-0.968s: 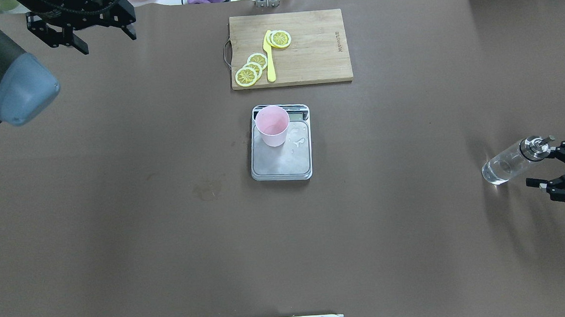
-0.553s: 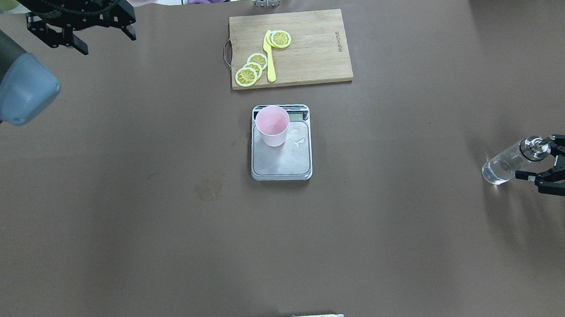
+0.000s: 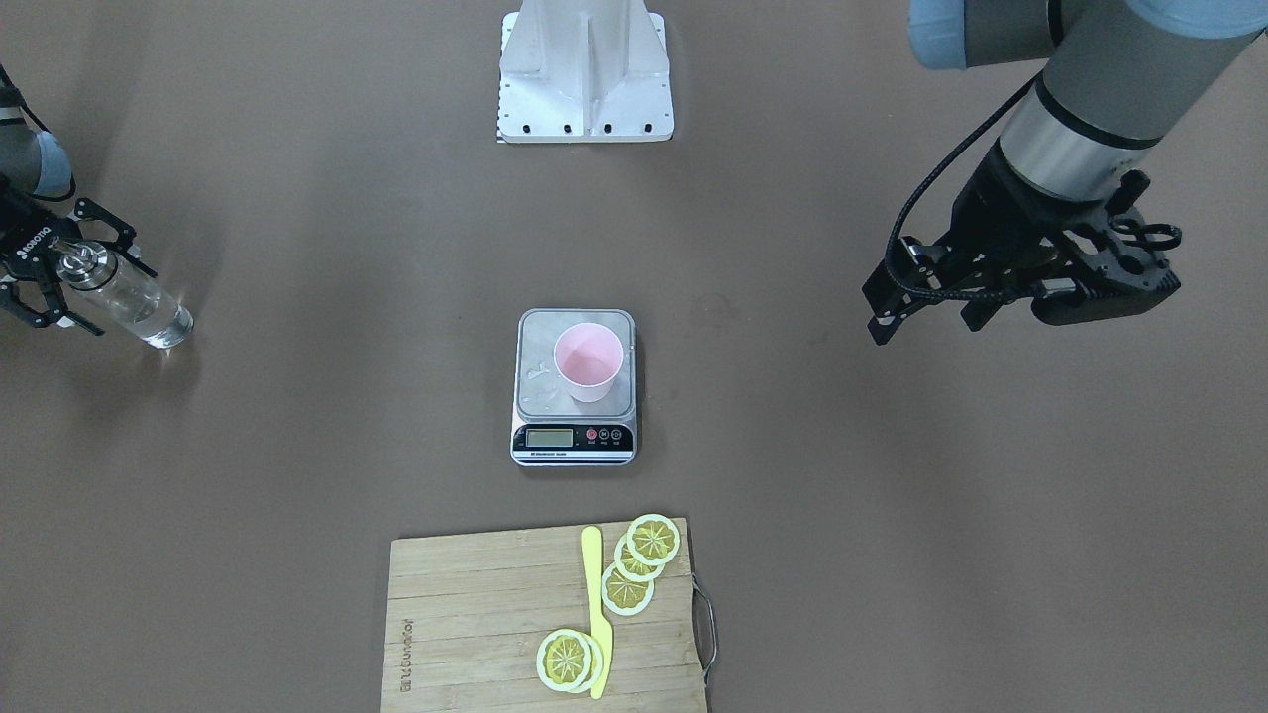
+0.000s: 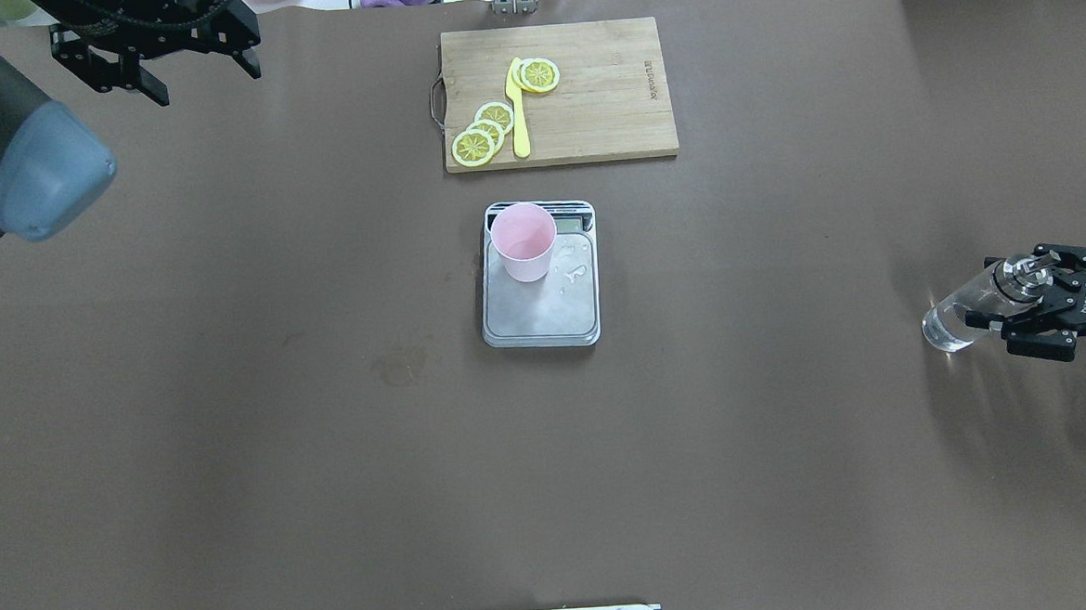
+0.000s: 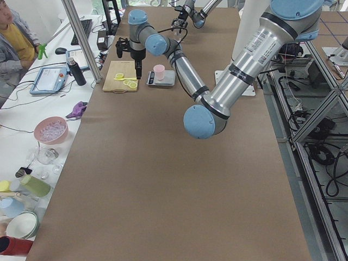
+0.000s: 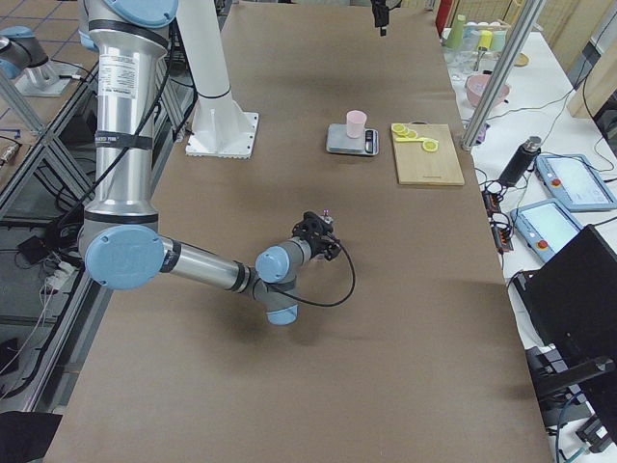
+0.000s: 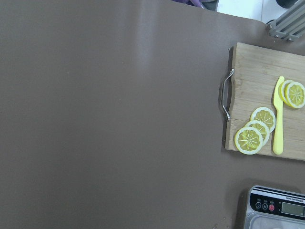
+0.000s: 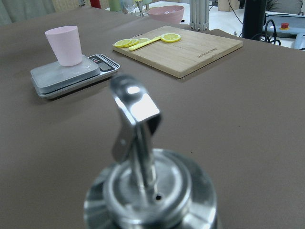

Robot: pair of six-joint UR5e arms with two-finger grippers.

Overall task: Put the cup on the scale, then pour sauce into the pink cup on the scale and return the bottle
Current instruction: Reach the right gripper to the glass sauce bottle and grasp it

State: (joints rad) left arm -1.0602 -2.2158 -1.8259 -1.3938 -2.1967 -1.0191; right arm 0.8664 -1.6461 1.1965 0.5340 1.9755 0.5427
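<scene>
At the right end of the counter (image 4: pixel 792 441), the right gripper (image 4: pixel 998 292) has its jaws spread open, one on each side of the bottle (image 4: pixel 957 320) near its metal spout cap, not clamped on it. The bottle stands upright on the counter with clear sauce (image 3: pixel 163 325) inside. Well apart, over the far left corner, the left gripper (image 4: pixel 206 81) hangs with jaws open and empty. Between them the cup (image 4: pixel 524 241) stands upright on the scale (image 4: pixel 544 319), toward its display end, with droplets (image 4: pixel 576 273) just beside it. Beyond lies a cutting board (image 4: pixel 606 97) with lemon slices (image 4: pixel 474 146) and a yellow knife (image 4: pixel 520 120).
</scene>
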